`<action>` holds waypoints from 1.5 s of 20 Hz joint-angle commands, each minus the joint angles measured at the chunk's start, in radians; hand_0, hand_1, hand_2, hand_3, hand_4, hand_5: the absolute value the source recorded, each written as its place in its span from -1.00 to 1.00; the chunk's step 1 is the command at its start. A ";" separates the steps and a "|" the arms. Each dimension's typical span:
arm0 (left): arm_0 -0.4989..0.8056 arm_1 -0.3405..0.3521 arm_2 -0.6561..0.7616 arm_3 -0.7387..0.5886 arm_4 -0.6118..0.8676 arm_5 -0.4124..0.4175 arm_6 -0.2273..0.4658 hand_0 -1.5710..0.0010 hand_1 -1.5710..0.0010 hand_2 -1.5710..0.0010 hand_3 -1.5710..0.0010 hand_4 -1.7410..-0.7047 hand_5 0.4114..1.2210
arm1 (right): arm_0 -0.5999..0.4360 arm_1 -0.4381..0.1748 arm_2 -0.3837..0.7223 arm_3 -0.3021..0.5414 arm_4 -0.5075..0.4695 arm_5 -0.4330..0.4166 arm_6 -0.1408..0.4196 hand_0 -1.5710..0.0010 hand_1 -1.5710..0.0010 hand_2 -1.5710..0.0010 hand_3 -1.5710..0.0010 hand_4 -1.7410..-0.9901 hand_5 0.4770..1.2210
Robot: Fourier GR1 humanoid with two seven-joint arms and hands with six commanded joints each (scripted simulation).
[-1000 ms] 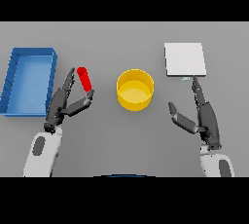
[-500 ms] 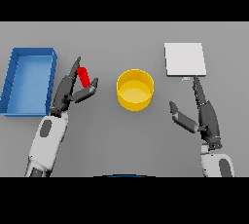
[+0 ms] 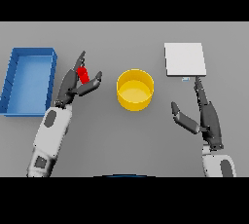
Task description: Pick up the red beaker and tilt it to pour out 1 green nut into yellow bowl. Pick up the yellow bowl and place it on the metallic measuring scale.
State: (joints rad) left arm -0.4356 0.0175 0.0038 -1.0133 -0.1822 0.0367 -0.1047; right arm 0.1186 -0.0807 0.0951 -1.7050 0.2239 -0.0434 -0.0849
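Table: flat grey table top, carrying every item below.
Red beaker: small red cylindrical beaker, upright, sitting between the fingers and thumb of the left hand, left of the bowl and right of the blue tray.
Left hand: dark left hand on a white and grey arm coming up from the lower left; fingers reach past the far side of the beaker, thumb lies on its near side; whether they press on it cannot be told from here.
Yellow bowl: round yellow bowl at mid-table, upright, apart from both hands; its contents are not discernible.
Scale: flat square pale metallic measuring scale at the far right, nothing on it.
Right hand: dark right hand at the lower right, fingers straight and spread from the thumb, holding nothing, fingertips just short of the scale's near edge.
Blue tray: rectangular blue open tray at the far left, beside the left arm.
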 commanded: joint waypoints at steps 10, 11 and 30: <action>-0.067 -0.026 0.034 0.091 0.003 0.048 -0.054 -0.41 -0.43 -0.45 -0.24 -0.73 0.65 | 0.001 0.008 -0.001 0.001 0.003 -0.010 -0.004 1.00 1.00 1.00 1.00 0.30 -0.55; -0.071 -0.022 0.028 0.101 -0.006 0.049 -0.067 -0.53 -0.55 -0.56 -0.39 -0.67 0.72 | 0.004 0.003 -0.003 -0.005 0.000 -0.008 -0.011 1.00 1.00 1.00 1.00 0.31 -0.55; -0.121 0.080 -0.180 -0.139 -0.144 0.052 0.177 -0.99 -0.99 -0.99 -0.99 -0.98 0.76 | 0.020 -0.003 0.013 -0.025 0.035 -0.014 -0.016 1.00 1.00 1.00 1.00 0.29 -0.47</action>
State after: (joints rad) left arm -0.5564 0.0976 -0.1761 -1.1524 -0.3247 0.0892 0.0721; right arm 0.1391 -0.0840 0.1078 -1.7296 0.2587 -0.0574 -0.1029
